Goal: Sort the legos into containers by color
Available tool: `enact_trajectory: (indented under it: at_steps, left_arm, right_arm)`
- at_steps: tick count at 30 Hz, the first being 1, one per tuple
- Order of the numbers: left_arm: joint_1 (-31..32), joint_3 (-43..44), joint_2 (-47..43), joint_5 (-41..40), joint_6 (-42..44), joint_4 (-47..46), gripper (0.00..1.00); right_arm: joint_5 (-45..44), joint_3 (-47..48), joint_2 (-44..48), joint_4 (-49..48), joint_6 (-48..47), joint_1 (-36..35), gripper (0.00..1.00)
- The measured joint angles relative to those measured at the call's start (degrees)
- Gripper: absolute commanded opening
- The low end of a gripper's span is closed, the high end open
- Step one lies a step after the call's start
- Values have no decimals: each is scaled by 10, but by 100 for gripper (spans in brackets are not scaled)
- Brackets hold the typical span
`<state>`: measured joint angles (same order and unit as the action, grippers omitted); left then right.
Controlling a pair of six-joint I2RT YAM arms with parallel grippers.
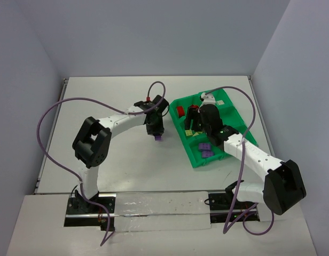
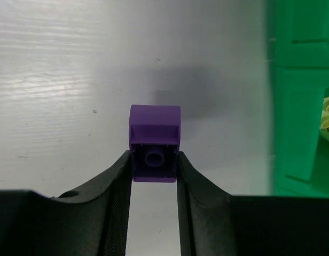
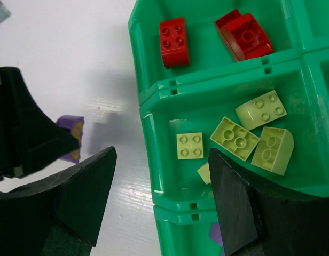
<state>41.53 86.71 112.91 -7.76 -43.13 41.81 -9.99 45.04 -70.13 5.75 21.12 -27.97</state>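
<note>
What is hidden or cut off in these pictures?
Top view: the right arm hides the green tray's middle compartments.
Right wrist view: the right gripper's finger covers most of one yellow-green brick and a purple brick.
Left wrist view: the tray is blurred and cut off at the right.

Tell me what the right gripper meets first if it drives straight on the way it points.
Probably the green tray's rim beside the yellow-green bricks: the open right gripper straddles that wall. Depth is unclear.
</note>
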Motion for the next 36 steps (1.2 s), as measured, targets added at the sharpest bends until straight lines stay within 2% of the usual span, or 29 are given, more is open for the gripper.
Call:
enact_trajectory:
  at_steps: [3, 5, 8, 9, 12, 17, 20, 21, 22, 25, 31, 36]
  left_arm:
    - [13, 7, 21, 5, -22, -2, 36]
    - [15, 7, 34, 6, -30, -1, 52]
    - [15, 6, 50, 10, -35, -2, 69]
    - [15, 5, 51, 12, -35, -3, 79]
    - [14, 4, 50, 18, -39, -6, 88]
    - [14, 4, 36, 17, -40, 1, 89]
    - [14, 4, 2, 6, -44, 20, 89]
    - [14, 0, -17, 1, -47, 22, 89]
    - [14, -8, -39, -5, -51, 24, 89]
    - [4, -48, -124, -13, -66, 35, 89]
    - [-45, -102, -236, -44, -82, 70, 89]
    - [-73, -159, -295, -63, -93, 96, 89]
  right_arm:
    - [-3, 0, 5, 6, -10, 0, 77]
    - [-4, 0, 9, 10, -14, 0, 77]
    - [-6, 0, 13, 16, -21, 0, 77]
    - [-6, 0, 14, 18, -24, 0, 77]
    - [-5, 0, 16, 23, -29, 0, 77]
    - [2, 0, 26, 28, -33, -2, 77]
    - [-12, 0, 34, 30, -43, -28, 81]
    - [-27, 0, 36, 30, -48, -47, 95]
    - [-35, 0, 37, 31, -52, -66, 100]
    - [-53, 0, 37, 31, -52, -118, 100]
    - [-71, 3, 22, 22, -37, -157, 100]
    - [-115, 92, -72, 71, -37, -203, 100]
